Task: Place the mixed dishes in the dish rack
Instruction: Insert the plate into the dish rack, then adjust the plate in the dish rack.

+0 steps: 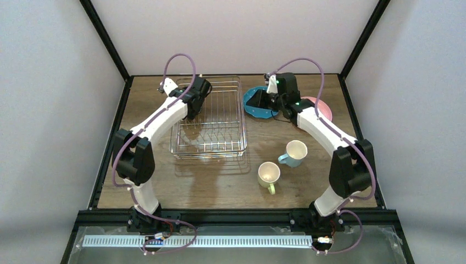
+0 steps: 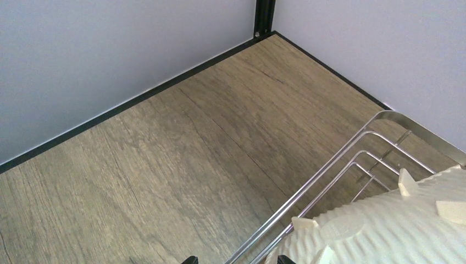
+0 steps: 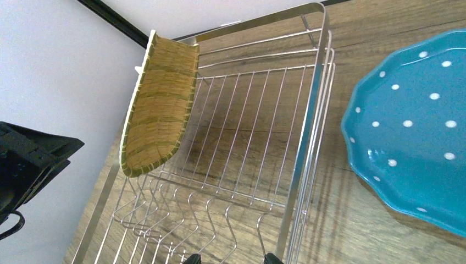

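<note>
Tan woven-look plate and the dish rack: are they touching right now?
Touching. The right wrist view shows the tan woven-look plate standing on edge inside the dish rack, its lower rim resting among the wires.

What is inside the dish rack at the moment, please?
In the dish rack, only the tan woven-look plate shows, on edge at its left side. From above, the left arm hides that corner.

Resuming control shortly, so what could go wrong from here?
The tan woven-look plate only leans on edge against the dish rack wall; the left gripper, close beside it, could tip it. The teal dotted plate lies flat on the table, so the right gripper may slip off its rim.
</note>
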`<move>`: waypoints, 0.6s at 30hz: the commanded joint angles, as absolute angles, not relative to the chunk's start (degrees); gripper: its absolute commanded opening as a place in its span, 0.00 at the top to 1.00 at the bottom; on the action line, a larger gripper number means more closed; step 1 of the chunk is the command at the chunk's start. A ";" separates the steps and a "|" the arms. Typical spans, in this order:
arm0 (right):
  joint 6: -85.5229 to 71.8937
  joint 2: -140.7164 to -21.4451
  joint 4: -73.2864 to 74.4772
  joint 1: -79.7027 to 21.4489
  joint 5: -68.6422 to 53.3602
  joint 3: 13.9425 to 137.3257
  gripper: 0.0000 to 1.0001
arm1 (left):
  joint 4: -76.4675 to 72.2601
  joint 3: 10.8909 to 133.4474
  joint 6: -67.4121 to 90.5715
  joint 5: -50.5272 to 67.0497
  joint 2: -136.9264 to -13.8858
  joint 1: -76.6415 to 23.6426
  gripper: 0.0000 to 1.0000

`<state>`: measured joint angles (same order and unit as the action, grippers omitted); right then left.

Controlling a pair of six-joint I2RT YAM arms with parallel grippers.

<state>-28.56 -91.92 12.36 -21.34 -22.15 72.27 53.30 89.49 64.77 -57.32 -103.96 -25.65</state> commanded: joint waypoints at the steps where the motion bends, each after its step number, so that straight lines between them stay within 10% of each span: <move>1: -28.68 -96.90 12.36 -22.47 -25.13 76.74 0.34 | 52.89 89.43 65.08 -56.88 -101.00 -25.47 0.18; 18: -31.74 -127.38 20.54 -29.08 -28.65 116.32 0.30 | 46.63 81.62 53.68 -47.11 -85.16 -25.51 0.08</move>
